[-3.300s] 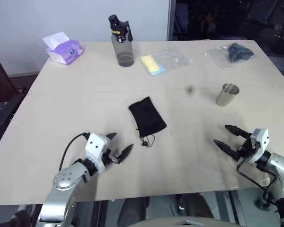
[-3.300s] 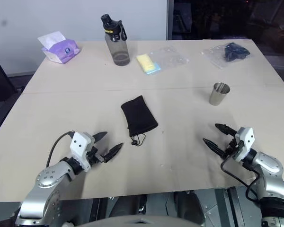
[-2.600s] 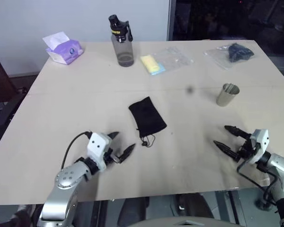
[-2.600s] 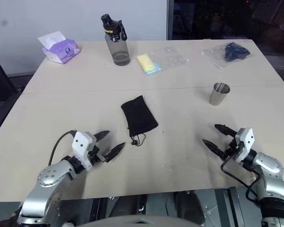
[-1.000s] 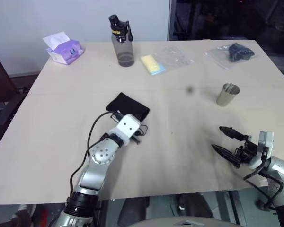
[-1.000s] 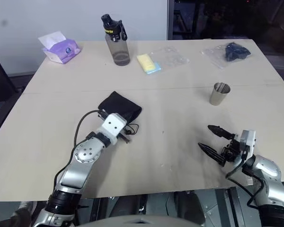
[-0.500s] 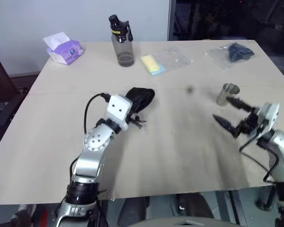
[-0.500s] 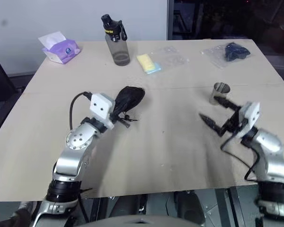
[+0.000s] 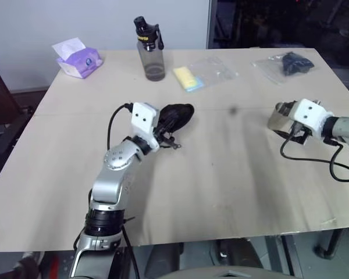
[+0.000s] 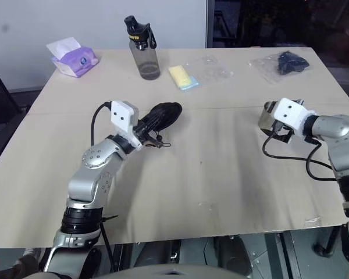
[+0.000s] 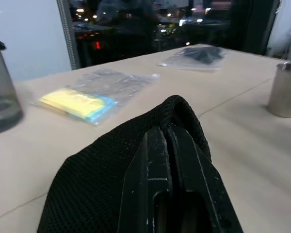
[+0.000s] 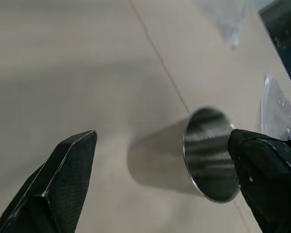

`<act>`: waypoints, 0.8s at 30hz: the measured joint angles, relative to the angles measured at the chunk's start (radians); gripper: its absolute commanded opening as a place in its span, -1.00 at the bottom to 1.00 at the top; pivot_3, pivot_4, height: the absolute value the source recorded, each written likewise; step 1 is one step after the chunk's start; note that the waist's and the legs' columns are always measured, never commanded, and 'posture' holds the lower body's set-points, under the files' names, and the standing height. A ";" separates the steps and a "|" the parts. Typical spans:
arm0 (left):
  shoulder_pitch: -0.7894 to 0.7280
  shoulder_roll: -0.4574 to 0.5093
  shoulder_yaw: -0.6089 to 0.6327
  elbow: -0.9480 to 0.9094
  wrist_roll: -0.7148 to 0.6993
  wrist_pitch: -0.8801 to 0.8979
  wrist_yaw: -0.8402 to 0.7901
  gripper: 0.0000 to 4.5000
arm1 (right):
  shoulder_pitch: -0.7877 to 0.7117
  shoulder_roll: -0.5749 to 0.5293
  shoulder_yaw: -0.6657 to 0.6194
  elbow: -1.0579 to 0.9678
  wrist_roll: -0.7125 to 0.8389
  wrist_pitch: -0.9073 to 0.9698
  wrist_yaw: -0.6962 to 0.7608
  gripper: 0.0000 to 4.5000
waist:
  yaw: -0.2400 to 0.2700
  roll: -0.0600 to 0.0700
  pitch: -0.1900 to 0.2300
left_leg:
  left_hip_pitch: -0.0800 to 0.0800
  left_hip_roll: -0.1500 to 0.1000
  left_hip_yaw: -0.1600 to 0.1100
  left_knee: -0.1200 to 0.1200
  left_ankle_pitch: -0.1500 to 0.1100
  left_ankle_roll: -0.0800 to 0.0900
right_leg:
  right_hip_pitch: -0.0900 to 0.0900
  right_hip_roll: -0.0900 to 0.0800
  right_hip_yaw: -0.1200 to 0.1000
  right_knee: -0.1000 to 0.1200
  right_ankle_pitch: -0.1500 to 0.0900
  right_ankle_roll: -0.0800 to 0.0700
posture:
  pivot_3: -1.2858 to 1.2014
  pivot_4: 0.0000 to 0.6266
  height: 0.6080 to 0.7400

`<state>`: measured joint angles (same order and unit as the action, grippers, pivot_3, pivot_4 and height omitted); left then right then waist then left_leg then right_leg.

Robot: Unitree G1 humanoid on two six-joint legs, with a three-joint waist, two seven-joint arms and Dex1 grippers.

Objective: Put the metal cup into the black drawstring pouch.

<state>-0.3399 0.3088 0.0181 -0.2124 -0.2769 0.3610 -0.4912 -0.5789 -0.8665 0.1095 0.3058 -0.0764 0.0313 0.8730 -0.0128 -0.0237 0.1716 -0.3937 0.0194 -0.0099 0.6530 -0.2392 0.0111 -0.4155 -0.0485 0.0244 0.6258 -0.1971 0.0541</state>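
Note:
The black drawstring pouch hangs bunched above the middle of the table, its cords dangling. My left gripper is shut on the pouch's fabric. The metal cup stands upright at the right side of the table, partly hidden behind my right hand. In the right wrist view my right gripper is open, with one finger on each side of the cup and a wide gap to the left one only. The cup also shows far off in the left wrist view.
Along the far edge stand a purple tissue pack, a smoky-grey bottle, a clear bag with a yellow item and a clear plastic bag with a dark item. The table is bare between the arms.
My left gripper shut on the pouch where it lay and raised it off the table. My right gripper moved forward, rolled over, and now flanks the cup.

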 measured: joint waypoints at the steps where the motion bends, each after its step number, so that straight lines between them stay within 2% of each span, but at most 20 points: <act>1: 0.001 0.000 -0.002 -0.001 0.000 0.002 -0.002 -0.98 | -0.001 0.003 0.005 0.012 -0.008 -0.006 -0.003 1.00 | 0.001 0.000 0.000 | 0.000 0.000 0.000 0.000 0.000 0.000 | 0.000 0.000 0.000 0.000 0.000 0.000 | 0.03 -0.52 1.00; 3: 0.012 0.001 -0.010 -0.010 0.000 0.004 -0.002 -0.98 | -0.009 0.018 0.025 0.061 -0.038 -0.023 -0.018 1.00 | 0.001 0.000 0.000 | 0.000 0.000 0.000 0.000 0.000 0.000 | 0.000 0.000 0.000 0.000 0.000 0.000 | 0.03 -0.52 1.00; 4: 0.020 0.001 -0.012 -0.015 0.000 0.004 -0.001 -1.00 | -0.009 0.021 0.037 0.082 -0.054 -0.035 -0.024 0.83 | 0.001 0.000 0.000 | 0.000 0.000 0.000 0.000 0.000 0.000 | 0.000 0.000 0.000 0.000 0.000 0.000 | 0.03 -0.52 1.00; 6: 0.032 0.002 -0.012 -0.015 0.001 0.005 0.004 -1.00 | -0.009 0.022 0.050 0.111 -0.078 -0.045 -0.028 0.63 | 0.001 0.000 0.000 | -0.001 0.000 0.000 0.000 0.000 0.000 | 0.000 0.000 0.000 0.000 0.000 0.000 | 0.03 -0.52 1.00; 10: 0.034 0.009 -0.011 -0.016 0.000 0.007 0.014 -1.00 | -0.009 0.022 0.052 0.119 -0.096 -0.047 -0.028 -0.31 | 0.000 0.000 0.000 | 0.000 0.000 0.000 0.000 0.000 0.000 | 0.000 0.000 0.000 0.000 0.000 0.000 | 0.03 -0.52 1.00; 13: 0.034 0.011 -0.010 -0.024 -0.001 0.015 0.016 -1.00 | -0.006 0.021 0.052 0.117 -0.098 -0.047 -0.027 -0.88 | 0.000 0.000 0.000 | 0.000 0.000 0.000 0.000 0.000 0.000 | 0.000 0.000 0.000 0.000 0.000 0.000 | 0.03 -0.52 1.00; 14: 0.034 0.011 -0.010 -0.027 -0.001 0.019 0.017 -1.00 | -0.002 0.021 0.050 0.116 -0.095 -0.047 -0.027 -0.96 | 0.000 0.000 0.000 | 0.000 0.000 0.000 0.000 0.000 0.000 | 0.000 0.000 0.000 0.000 0.000 0.000 | 0.03 -0.52 1.00; 16: 0.034 0.010 -0.010 -0.031 -0.002 0.024 0.018 -1.00 | 0.004 0.022 0.045 0.111 -0.084 -0.043 -0.027 -0.96 | 0.000 0.000 0.000 | 0.000 0.000 -0.001 0.000 0.000 0.000 | 0.000 0.000 0.000 0.000 0.000 0.000 | 0.03 -0.52 1.00; 19: 0.025 0.000 -0.005 -0.033 -0.024 0.044 0.019 -1.00 | 0.013 0.088 -0.034 0.062 0.017 0.007 -0.032 -0.96 | -0.003 0.000 0.000 | 0.000 0.000 -0.001 0.000 0.000 0.000 | 0.000 0.000 0.000 0.000 0.000 0.000 | 0.03 -0.52 1.00; 24: -0.036 -0.057 0.051 -0.053 -0.178 0.151 0.025 -1.00 | 0.036 0.254 -0.083 -0.231 0.250 0.046 0.016 -0.96 | -0.002 0.000 0.000 | -0.001 0.001 -0.005 0.000 0.000 0.000 | 0.000 0.001 -0.004 0.001 0.000 0.000 | 0.03 -0.52 1.00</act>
<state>-0.3759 0.2514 0.0693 -0.2657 -0.4554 0.5119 -0.4661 -0.5425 -0.6125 0.0266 0.0745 0.1737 0.0773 0.8893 -0.0144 -0.0234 0.1719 -0.3944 0.0205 -0.0145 0.6531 -0.2392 0.0111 -0.4155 -0.0476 0.0208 0.6271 -0.1967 0.0544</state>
